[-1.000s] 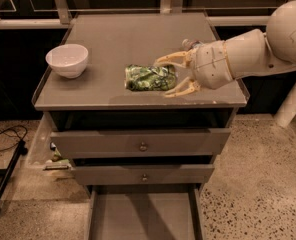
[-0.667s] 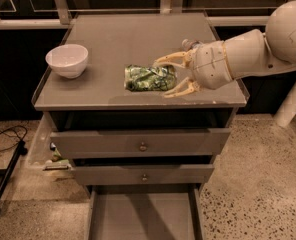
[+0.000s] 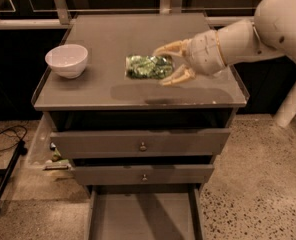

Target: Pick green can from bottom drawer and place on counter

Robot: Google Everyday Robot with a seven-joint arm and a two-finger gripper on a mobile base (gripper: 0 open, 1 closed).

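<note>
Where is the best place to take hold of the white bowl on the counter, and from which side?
Pinch the bowl by its thin rim, coming from above on the side facing the claw. It stands upright with the mouth open, and its round wall slopes, so a side grip would likely slip. The claw is at the green can, mid-counter.

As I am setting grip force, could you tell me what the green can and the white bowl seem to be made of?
The green can, held above the counter in the gripper, looks like metal: a shiny surface with mottled light and dark glints. The bowl looks like glazed ceramic, smooth and glossy white, though plastic is possible.
</note>
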